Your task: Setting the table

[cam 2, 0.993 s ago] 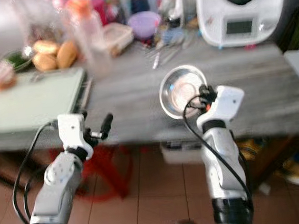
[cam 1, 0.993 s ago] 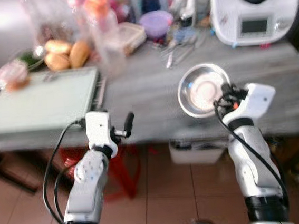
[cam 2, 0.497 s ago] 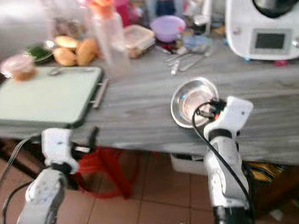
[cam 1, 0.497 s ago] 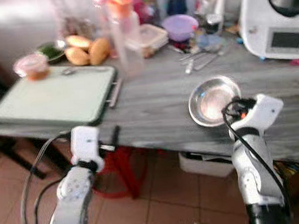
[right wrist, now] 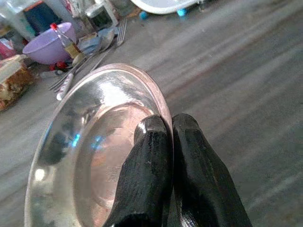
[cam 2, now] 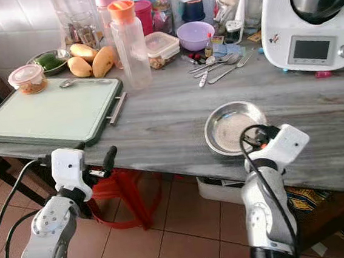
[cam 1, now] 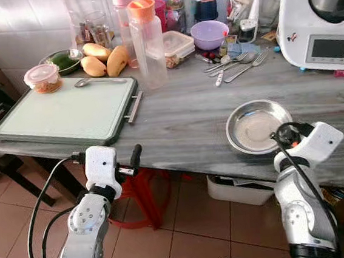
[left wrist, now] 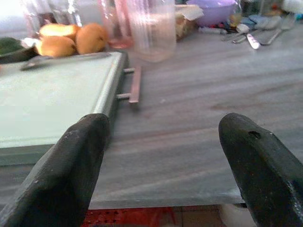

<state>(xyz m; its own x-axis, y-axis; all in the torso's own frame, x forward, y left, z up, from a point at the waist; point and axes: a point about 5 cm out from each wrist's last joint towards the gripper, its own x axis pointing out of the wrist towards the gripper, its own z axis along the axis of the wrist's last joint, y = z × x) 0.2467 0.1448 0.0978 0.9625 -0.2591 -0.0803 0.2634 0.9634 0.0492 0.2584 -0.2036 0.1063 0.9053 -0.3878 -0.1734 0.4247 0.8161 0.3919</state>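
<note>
A round steel plate (cam 1: pixel 254 127) lies almost flat on the grey table (cam 1: pixel 183 119), near its front edge on the right. My right gripper (right wrist: pixel 168 125) is shut on the plate's near rim, one finger inside the rim and one outside. From the head, that gripper (cam 1: pixel 280 135) sits at the plate's near right edge. My left gripper (left wrist: pixel 165 156) is open and empty. It hovers just off the table's front edge (cam 1: pixel 133 160), in front of the green board (cam 1: pixel 61 112).
A spoon (cam 1: pixel 97 81) lies on the green board. Behind stand a tall bottle with an orange cap (cam 1: pixel 147 43), mangoes (cam 1: pixel 104 57), a purple bowl (cam 1: pixel 210 34), loose forks and spoons (cam 1: pixel 236 66) and a white kitchen machine (cam 1: pixel 323 20). A red stool (cam 1: pixel 138 190) is under the table.
The plate, held tilted up above the table before, now lies nearly flat on it with my right gripper still on its rim. The camera has shifted and the blur is gone.
</note>
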